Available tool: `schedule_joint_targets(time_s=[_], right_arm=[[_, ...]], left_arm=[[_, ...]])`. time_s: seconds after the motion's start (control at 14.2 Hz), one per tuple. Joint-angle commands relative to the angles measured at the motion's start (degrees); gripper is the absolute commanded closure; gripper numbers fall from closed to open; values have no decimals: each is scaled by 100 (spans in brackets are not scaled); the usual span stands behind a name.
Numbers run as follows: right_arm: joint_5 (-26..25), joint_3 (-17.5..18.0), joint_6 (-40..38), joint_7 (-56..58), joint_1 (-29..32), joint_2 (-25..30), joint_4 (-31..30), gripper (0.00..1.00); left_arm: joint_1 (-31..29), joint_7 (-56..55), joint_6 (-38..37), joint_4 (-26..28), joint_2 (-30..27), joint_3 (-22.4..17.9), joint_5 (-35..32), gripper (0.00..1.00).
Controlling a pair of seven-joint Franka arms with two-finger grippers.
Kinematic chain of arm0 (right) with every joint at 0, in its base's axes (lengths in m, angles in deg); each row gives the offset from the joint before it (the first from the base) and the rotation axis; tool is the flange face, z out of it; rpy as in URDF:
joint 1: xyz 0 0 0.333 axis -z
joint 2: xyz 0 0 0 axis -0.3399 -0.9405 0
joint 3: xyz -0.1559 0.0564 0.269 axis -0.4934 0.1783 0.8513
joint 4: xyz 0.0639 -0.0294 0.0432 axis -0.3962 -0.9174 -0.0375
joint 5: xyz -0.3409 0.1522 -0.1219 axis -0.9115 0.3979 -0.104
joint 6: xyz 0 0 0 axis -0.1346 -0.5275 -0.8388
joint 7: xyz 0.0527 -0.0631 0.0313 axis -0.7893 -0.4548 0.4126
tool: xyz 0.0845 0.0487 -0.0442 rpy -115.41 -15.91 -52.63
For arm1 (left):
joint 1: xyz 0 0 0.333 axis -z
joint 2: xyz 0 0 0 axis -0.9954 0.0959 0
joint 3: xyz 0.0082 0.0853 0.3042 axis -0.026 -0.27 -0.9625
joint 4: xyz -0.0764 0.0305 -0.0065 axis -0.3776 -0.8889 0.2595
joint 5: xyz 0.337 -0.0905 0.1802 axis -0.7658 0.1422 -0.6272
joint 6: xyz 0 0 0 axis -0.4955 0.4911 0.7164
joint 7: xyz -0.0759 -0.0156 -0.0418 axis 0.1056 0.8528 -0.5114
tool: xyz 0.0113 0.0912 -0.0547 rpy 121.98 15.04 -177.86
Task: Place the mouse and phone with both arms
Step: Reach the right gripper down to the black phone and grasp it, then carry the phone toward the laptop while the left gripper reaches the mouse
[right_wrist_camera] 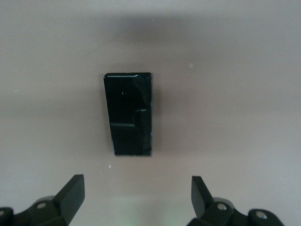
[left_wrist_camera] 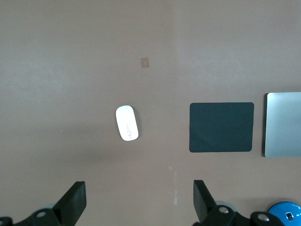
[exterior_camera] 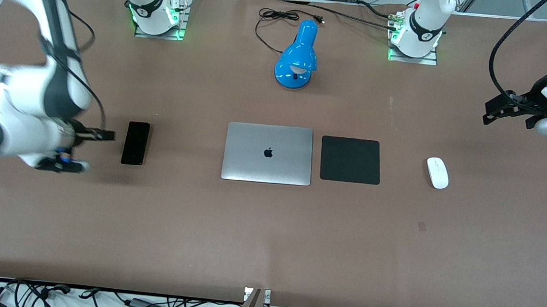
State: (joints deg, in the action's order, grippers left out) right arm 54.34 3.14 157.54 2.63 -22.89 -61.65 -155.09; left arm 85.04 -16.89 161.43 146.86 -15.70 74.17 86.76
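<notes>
Phone: the phone (exterior_camera: 135,143) lies flat on the tabletop (exterior_camera: 268,230), in the left part of the front frame, toward the right arm's end, well apart from the laptop (exterior_camera: 267,153). Nothing touches it.
Mouse: the mouse (exterior_camera: 437,172) lies flat on the tabletop in the right part of the front frame, toward the left arm's end, near the black mat (exterior_camera: 350,160) but not on it.
Mat: lies just beside the laptop, bare.
Right tool: the right tool (exterior_camera: 83,150) hangs over the tabletop just beside the phone, at the left of the front frame. In the right wrist view its fingers (right_wrist_camera: 70,193) stand wide apart and empty, the phone (right_wrist_camera: 128,114) lying between and ahead of them.
Left tool: the left tool (exterior_camera: 510,112) is over the tabletop at the right edge of the front frame, well apart from the mouse. In the left wrist view its fingers (left_wrist_camera: 75,200) stand apart and empty, the mouse (left_wrist_camera: 127,123) ahead of them.
Lamp: the blue lamp (exterior_camera: 298,56) stands at upper centre of the front frame, uninvolved.
Progress: judged early. Neither item is grasped or lifted.
Remaining: both pickups and both placements, the right arm appearing closer to its grasp.
</notes>
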Motion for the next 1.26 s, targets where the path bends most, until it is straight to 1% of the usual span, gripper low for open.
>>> schedule_joint_targets(time_s=[0.0, 0.14, 0.56, 0.84, 1.05, 1.19], right_arm=[[91, 25, -13, -151, 12, -294, 140, 0], [170, 25, 258, -151, -23, -471, -61, 0], [170, 25, 1489, -160, -50, -489, -1089, 0], [232, 25, 1648, -169, -15, -498, -1213, 0], [328, 25, 1885, -318, -32, -498, -1380, 0], [329, 25, 1894, -450, -49, -498, -1389, 0]], left_arm=[[-19, 60, -137, -197, 93, 16, 40, 0], [-19, 51, -137, -197, 93, 16, 40, 0], [-19, 60, -137, -197, 93, 16, 49, 0], [-28, 60, -137, -197, 93, 16, 49, 0], [-28, 60, -137, -197, 93, 16, 49, 0], [-28, 60, -137, -197, 93, 16, 49, 0]])
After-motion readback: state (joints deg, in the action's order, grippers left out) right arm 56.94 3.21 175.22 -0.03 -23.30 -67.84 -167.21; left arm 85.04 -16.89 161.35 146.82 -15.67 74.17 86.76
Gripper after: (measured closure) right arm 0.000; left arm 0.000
